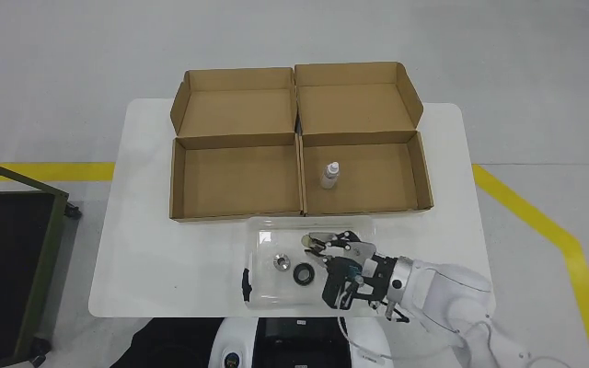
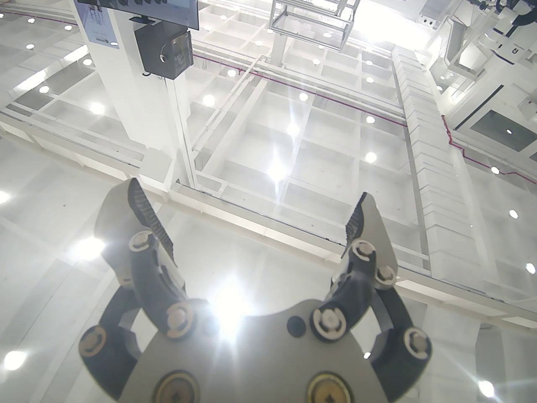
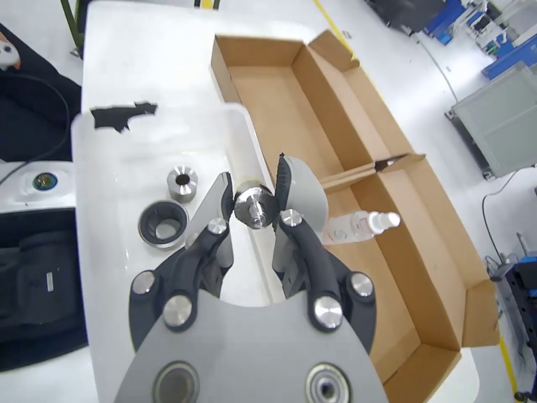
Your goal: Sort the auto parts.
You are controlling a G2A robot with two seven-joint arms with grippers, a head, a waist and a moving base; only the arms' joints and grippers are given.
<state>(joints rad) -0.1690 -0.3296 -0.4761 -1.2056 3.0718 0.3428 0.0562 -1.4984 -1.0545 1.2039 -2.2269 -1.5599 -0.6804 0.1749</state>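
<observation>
Pinching a small round metal part (image 3: 254, 208) with a threaded stud, my right gripper (image 3: 254, 188) hangs over the far rim of the clear tray (image 3: 235, 127). Both ribbed fingers are pressed against the part's sides. From above, that arm comes in from the table's near right corner and is held well above the tray (image 1: 313, 221), with the gripper (image 1: 317, 247) tilted toward the boxes.

My left gripper (image 2: 249, 190) points up at the ceiling, its fingers spread wide with nothing between them.

Inside the tray, a metal bushing (image 1: 280, 263) and a black ring (image 1: 305, 273) sit just beside each other, on the left of the held part and apart from my fingers. A scrap of black tape (image 1: 246, 283) marks the tray's near left corner.

Just past the tray rim stand two open cardboard boxes side by side, touching. The left box (image 1: 235, 179) has a bare floor. The right box (image 1: 368, 175) holds an upright spray bottle (image 1: 329, 174) near its left wall, with bare floor to its right.

My right wrist view brings out the part's stud facing the camera, the bore through the bushing (image 3: 182, 184) and the hollow of the ring (image 3: 163, 224). The top view gives the layout of both boxes.
</observation>
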